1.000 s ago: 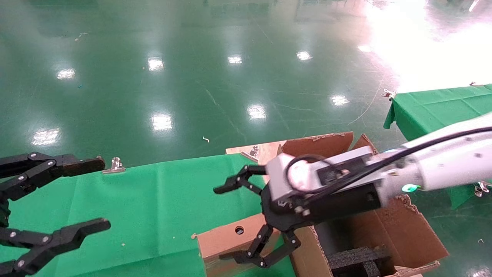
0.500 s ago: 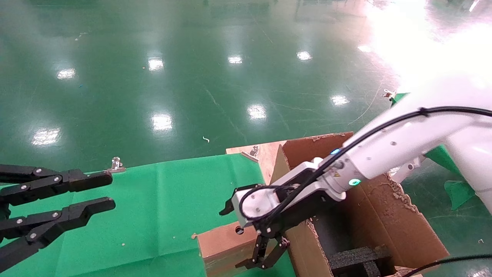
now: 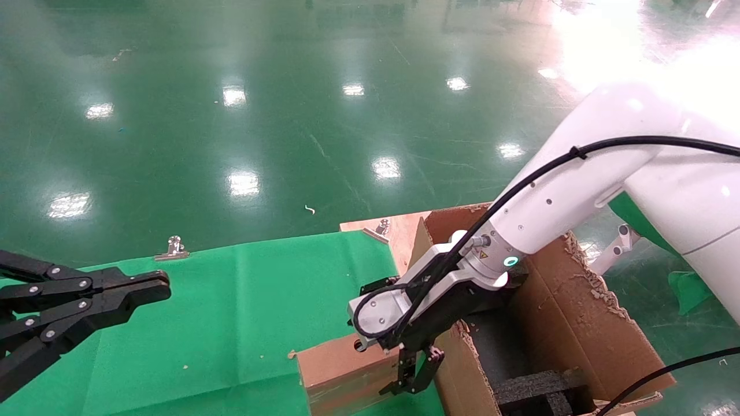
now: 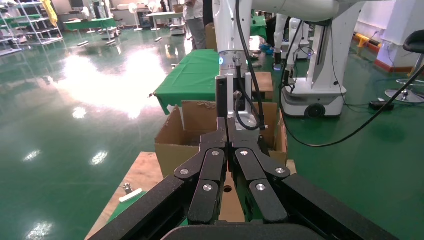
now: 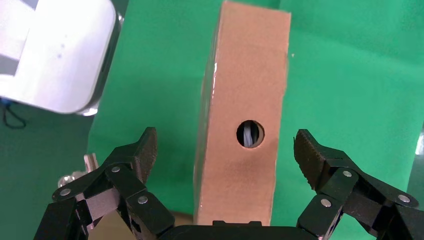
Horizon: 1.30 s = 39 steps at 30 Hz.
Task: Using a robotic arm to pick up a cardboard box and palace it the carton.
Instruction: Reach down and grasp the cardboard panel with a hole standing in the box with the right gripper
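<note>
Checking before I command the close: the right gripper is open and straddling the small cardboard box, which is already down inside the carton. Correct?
Not quite. The cardboard box is not in the carton; the head view shows it on the green cloth beside the carton. The rest holds: in the right wrist view the right gripper has its jaws open on either side of the box.
</note>
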Each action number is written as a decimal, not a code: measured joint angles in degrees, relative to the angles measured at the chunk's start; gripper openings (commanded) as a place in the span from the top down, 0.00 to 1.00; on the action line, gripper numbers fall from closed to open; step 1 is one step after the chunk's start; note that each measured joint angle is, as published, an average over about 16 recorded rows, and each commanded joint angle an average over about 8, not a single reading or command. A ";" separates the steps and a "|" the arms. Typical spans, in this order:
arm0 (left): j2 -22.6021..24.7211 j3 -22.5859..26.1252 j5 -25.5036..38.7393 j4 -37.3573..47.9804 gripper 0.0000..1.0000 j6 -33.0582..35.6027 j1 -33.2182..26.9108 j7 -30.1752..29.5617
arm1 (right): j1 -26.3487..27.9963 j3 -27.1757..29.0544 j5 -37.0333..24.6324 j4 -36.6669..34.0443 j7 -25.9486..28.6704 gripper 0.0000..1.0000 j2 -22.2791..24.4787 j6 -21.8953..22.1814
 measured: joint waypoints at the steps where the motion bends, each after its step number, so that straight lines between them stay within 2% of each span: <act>1: 0.00 0.00 0.00 0.00 1.00 0.00 0.00 0.00 | 0.28 -0.52 -0.18 -0.15 -0.17 0.00 -0.19 0.06; 9: 0.00 0.01 -0.01 0.00 1.00 0.00 0.00 0.01 | 1.57 -3.58 -0.89 -1.38 -1.42 0.00 -1.57 0.58; 10: 0.00 0.01 -0.01 0.00 0.97 0.00 0.00 0.01 | 1.65 -3.85 -0.93 -1.52 -1.57 0.00 -1.71 0.62; 15: -0.01 0.01 -0.01 0.00 0.34 -0.01 0.00 0.01 | 1.92 -4.95 -0.92 -2.26 -2.23 0.02 -2.33 0.84; 16: -0.01 0.02 -0.02 0.00 0.22 -0.01 0.00 0.01 | 1.96 -5.12 -0.90 -2.39 -2.35 0.09 -2.43 0.88; 18: -0.01 0.02 -0.02 0.01 0.00 -0.01 0.00 0.01 | 2.03 -5.40 -0.87 -2.63 -2.56 0.34 -2.59 0.94; 22: -0.01 0.02 -0.02 0.01 0.00 -0.02 0.00 0.01 | 2.13 -5.76 -0.77 -2.95 -2.86 0.84 -2.79 1.00; 23: -0.01 0.02 -0.02 0.01 0.00 -0.02 0.00 0.01 | 2.15 -5.81 -0.74 -3.00 -2.91 0.94 -2.82 1.01; 24: -0.01 0.02 -0.02 0.01 0.00 -0.02 0.00 0.02 | 2.17 -5.85 -0.73 -3.03 -2.95 1.00 -2.84 1.01; 39: -0.01 0.02 -0.03 0.02 0.00 -0.02 0.00 0.01 | 2.08 -5.66 -0.82 -2.82 -2.94 1.00 -2.77 0.97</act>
